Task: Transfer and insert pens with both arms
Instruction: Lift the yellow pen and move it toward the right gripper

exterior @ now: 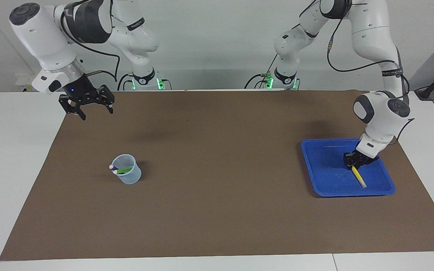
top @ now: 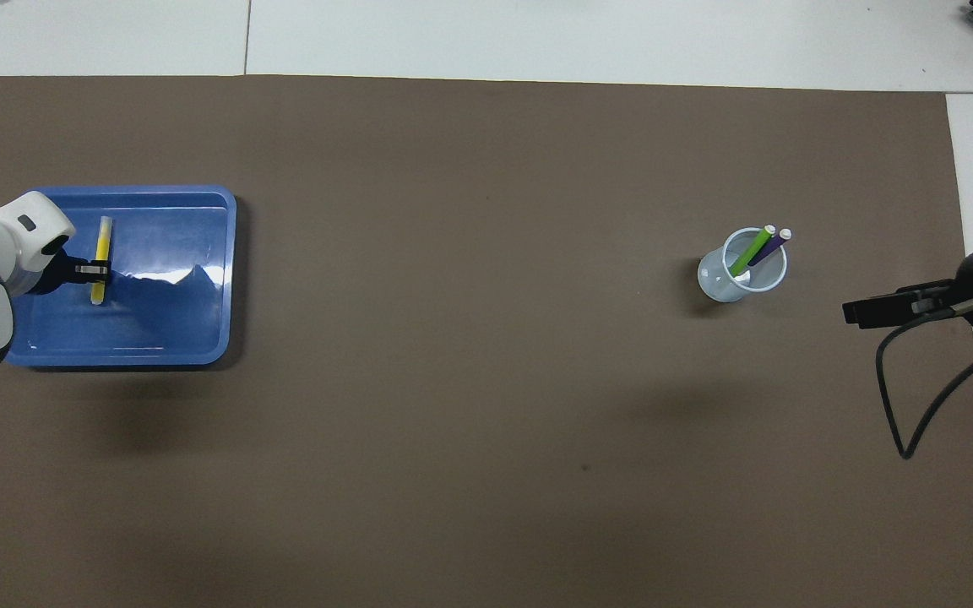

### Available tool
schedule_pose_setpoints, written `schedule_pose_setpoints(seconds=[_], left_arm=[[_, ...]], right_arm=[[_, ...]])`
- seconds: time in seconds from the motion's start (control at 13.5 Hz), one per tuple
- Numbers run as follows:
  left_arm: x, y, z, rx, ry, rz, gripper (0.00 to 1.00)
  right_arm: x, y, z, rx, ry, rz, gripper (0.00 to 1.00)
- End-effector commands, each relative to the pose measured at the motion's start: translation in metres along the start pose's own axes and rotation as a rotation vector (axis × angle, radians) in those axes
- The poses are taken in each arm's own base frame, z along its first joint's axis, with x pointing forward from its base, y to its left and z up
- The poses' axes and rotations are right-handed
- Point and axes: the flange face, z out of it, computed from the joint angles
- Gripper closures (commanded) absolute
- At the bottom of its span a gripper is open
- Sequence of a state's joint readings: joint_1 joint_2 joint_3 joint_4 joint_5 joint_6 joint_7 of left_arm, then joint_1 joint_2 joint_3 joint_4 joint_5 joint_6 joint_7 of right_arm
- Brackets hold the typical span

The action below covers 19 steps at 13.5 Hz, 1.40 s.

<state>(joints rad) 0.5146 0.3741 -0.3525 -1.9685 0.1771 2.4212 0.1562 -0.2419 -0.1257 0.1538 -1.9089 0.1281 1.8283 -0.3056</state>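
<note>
The thin yellow marker pen (exterior: pixel 358 176) lies in the shallow blue rectangular plastic tray (exterior: pixel 324 177) at the right of the facing frame, its pale cap end pointing toward the tray's lower edge. The left claw (exterior: pixel 354 163) is down in the tray with its fingertips drawn together on the pen's upper end; in the overhead frame the same claw (top: pixel 96 270) crosses the yellow pen (top: pixel 100 260) partway along its length.

The bright green marker pen (top: pixel 748 252) and the purple marker pen (top: pixel 769 247) stand tilted together in the small pale translucent cup (top: pixel 719 285), at the left centre of the facing frame (exterior: pixel 129 177), their cap ends above the rim.

The right claw (exterior: pixel 87 107) waits in the upper left of the facing frame, raised over the edge of the brown mat (exterior: pixel 217 210) on the white worktop (exterior: pixel 9 150), its 2 fingers spread apart and holding nothing.
</note>
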Motion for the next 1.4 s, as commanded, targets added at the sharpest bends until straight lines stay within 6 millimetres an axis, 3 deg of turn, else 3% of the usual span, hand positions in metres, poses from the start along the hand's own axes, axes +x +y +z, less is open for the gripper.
schedule_pose_setpoints(seconds=[0.0, 0.3, 0.44, 0.66, 0.74, 1.03, 1.33], left_arm=[[0.006, 0.007, -0.007, 0.004, -0.062, -0.036, 1.00], [0.029, 0.051, -0.055, 0.009, -0.122, -0.161, 1.00], [0.039, 0.079, -0.095, -0.055, -0.140, -0.277, 1.00], [0.036, 0.119, -0.151, -0.198, -0.136, -0.529, 1.00], [0.034, 0.147, -0.167, -0.215, -0.143, -0.598, 1.00], [0.024, 0.256, -0.194, -0.191, -0.180, -0.855, 1.00], [-0.003, 0.365, -0.212, -0.199, -0.229, -1.074, 1.00]], right_arm=[[0.001, -0.003, -0.003, -0.028, 0.008, 0.016, 0.00], [0.002, -0.002, -0.003, -0.022, 0.011, 0.016, 0.00], [0.002, -0.003, -0.003, -0.014, 0.014, 0.019, 0.00], [0.004, -0.008, -0.002, 0.054, 0.030, 0.043, 0.00], [0.005, -0.011, -0.002, 0.087, 0.039, 0.065, 0.00], [0.012, -0.024, -0.006, 0.226, 0.099, 0.166, 0.00], [0.031, -0.076, 0.004, 0.330, 0.143, 0.155, 0.00]])
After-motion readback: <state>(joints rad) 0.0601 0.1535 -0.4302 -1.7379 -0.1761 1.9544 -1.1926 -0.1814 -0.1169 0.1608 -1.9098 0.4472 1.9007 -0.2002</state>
